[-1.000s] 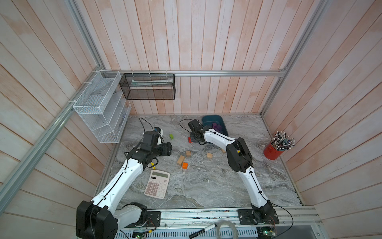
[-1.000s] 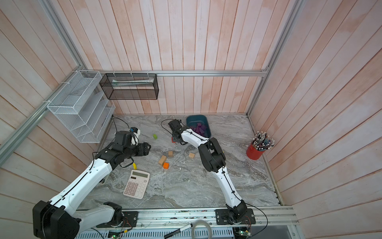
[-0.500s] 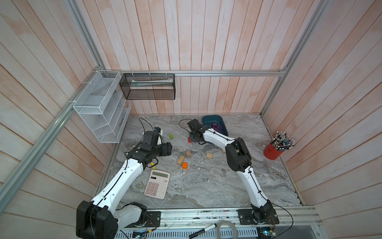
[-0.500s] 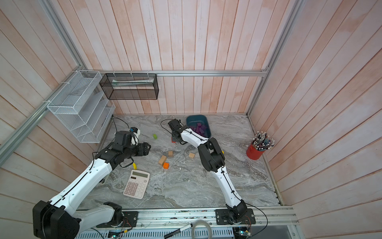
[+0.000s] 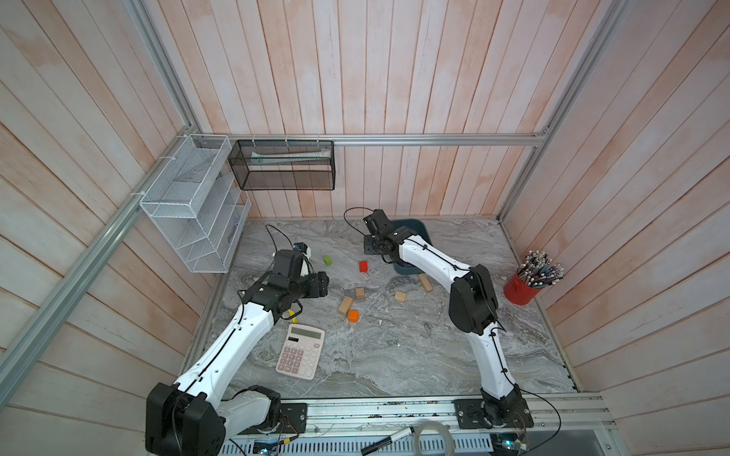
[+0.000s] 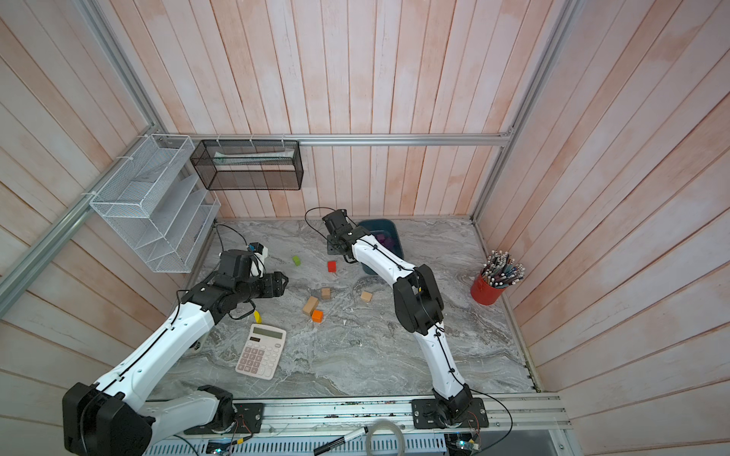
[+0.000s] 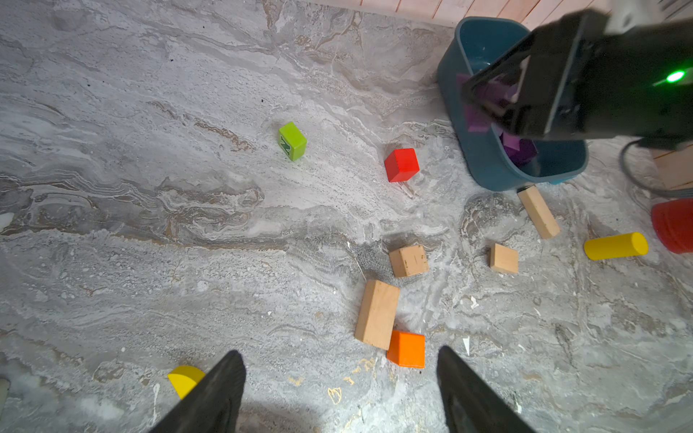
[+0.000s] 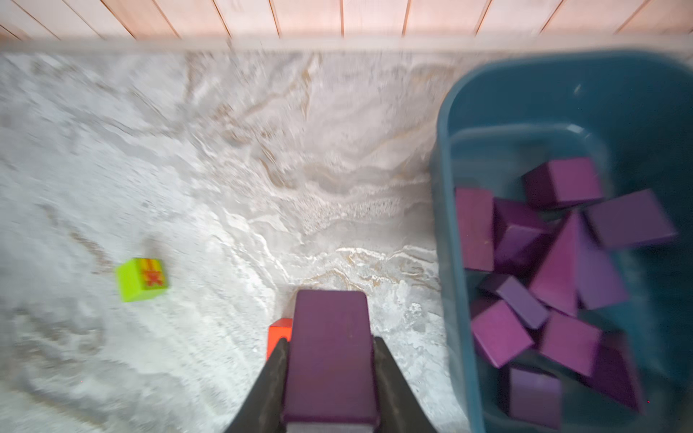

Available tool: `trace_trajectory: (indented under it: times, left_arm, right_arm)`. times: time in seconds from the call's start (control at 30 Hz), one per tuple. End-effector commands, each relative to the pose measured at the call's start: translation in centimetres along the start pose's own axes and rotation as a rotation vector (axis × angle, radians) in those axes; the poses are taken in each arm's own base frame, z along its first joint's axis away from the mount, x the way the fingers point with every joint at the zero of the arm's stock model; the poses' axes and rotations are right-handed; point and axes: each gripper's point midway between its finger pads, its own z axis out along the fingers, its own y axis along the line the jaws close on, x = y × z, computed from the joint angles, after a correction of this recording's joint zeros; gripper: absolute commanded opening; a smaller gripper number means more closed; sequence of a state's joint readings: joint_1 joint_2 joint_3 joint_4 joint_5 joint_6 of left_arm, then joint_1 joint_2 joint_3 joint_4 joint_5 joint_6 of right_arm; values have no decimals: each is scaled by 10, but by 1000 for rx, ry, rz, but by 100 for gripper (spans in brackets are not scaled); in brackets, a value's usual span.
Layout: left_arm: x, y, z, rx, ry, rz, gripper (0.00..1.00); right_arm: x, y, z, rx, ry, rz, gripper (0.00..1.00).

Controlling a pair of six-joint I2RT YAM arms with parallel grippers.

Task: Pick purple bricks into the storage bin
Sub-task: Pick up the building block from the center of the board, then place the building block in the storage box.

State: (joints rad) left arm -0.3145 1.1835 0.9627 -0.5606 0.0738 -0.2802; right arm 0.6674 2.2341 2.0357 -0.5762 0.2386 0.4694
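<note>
We see the right end effector clenched on an oblong matte purple wooden brick, above the marble counter, just left of the dark teal plastic storage bin at the far wall. About ten purple bricks lie inside the bin. The left end effector hangs released over open counter. On the counter we count four tan blocks, one red cube, one orange cube and one green block.
</note>
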Motion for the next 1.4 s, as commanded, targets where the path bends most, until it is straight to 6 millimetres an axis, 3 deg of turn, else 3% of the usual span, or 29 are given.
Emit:
trace_trajectory:
  times: [0.0, 0.23, 0.5, 0.87, 1.0, 1.37]
  left_arm:
    - [5, 2, 5, -1, 12, 7, 81]
    - [6, 2, 5, 3, 14, 8, 81]
    - [7, 1, 5, 10, 17, 10, 82]
    - [3, -10, -2, 76, -14, 47, 89]
    - [0, -13, -9, 89, -52, 59, 100]
    - [1, -11, -6, 79, -43, 53, 100]
  right_arm:
    - [-29, -8, -30, 8, -71, 6, 23]
    - [-60, -39, -61, 29, -153, 48, 23]
    - [-69, -88, -59, 108, -181, 75, 23]
    - [-60, -144, -24, 173, -138, 127, 23]
    - [-49, -154, -5, 191, -103, 129, 23]
    - [-12, -174, 31, 217, -19, 141, 23]
